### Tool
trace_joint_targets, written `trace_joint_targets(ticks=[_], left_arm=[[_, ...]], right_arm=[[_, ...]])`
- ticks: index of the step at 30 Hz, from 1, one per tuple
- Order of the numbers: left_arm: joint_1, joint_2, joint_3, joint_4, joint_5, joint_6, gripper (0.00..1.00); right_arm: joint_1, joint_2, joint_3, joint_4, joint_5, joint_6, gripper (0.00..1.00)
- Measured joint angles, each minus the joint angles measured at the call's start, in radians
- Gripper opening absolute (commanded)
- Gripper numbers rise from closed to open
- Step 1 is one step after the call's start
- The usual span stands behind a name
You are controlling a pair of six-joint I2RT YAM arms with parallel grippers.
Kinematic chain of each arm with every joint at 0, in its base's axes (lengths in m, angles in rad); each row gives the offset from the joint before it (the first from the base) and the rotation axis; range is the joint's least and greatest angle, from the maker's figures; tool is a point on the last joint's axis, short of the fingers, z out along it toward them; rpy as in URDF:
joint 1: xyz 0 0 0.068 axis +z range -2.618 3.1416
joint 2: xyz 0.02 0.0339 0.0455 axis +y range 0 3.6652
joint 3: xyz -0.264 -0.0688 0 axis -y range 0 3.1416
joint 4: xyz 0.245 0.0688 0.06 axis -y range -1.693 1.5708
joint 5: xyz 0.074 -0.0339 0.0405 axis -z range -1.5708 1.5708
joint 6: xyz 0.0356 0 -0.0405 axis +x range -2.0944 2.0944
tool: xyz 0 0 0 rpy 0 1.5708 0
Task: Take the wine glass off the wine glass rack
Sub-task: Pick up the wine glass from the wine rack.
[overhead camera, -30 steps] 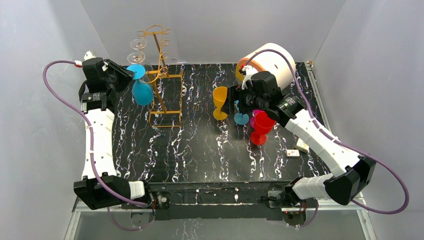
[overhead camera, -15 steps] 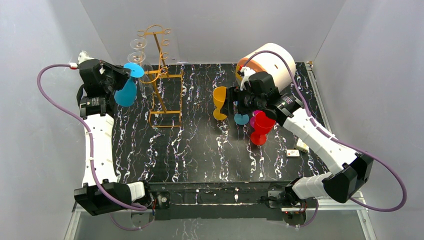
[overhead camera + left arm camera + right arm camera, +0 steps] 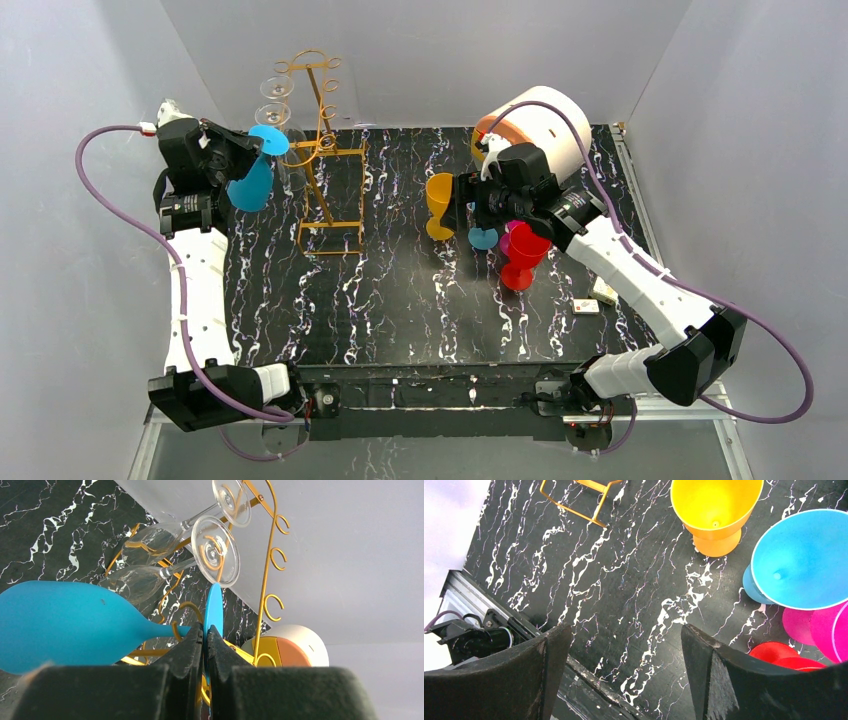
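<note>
two clear glasses [image 3: 274,101] are hanging upside down from the upper hooks of the wine glass rack [image 3: 335,152], their round feet facing the left wrist camera. the rack is standing upright at the far left of the black marbled table [image 3: 400,300].

the left gripper [image 3: 205,630] is reaching in from the left of the rack, and its jaws are pressing together on the blue wine glass [image 3: 65,625], pinching it by the flat foot, one finger on each face. the glass is lying tilted in the air, bowl pointing down and toward the near side, foot turned toward the rack. from above it is sitting just left of the rack's wire; in the wrist view a gold loop is showing right at the stem, and i cannot tell whether the loop is curling around the stem or only passing beside it.

the right gripper [image 3: 623,630] is hovering over the middle of the table with its jaws spread wide, gripping nothing. below and beside it a yellow cup [image 3: 715,510], a blue cup [image 3: 801,562], a magenta cup [image 3: 819,625] and a red cup [image 3: 522,255] are standing close together. a white roll [image 3: 545,125] is lying at the far edge behind them.
</note>
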Motion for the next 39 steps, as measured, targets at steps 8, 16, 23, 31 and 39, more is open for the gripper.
trace_joint_targets(ticks=[8, 16, 23, 31, 39], left_arm=[[0.000, 0.003, 0.014, 0.000, -0.032, 0.009, 0.00], [0.000, 0.008, 0.042, -0.003, -0.056, 0.031, 0.00], [0.000, 0.008, 0.042, -0.004, -0.061, 0.036, 0.00], [0.000, 0.008, 0.033, 0.035, -0.002, 0.006, 0.00], [0.000, 0.005, -0.006, 0.098, 0.017, -0.064, 0.00]], right_arm=[[0.000, 0.000, 0.000, -0.001, 0.000, 0.000, 0.89], [0.000, 0.000, 0.000, -0.002, 0.002, 0.000, 0.89], [0.000, 0.000, 0.000, -0.002, 0.002, 0.000, 0.89], [0.000, 0.000, 0.000, -0.005, 0.002, 0.000, 0.89], [0.000, 0.000, 0.000, -0.005, 0.002, 0.000, 0.89]])
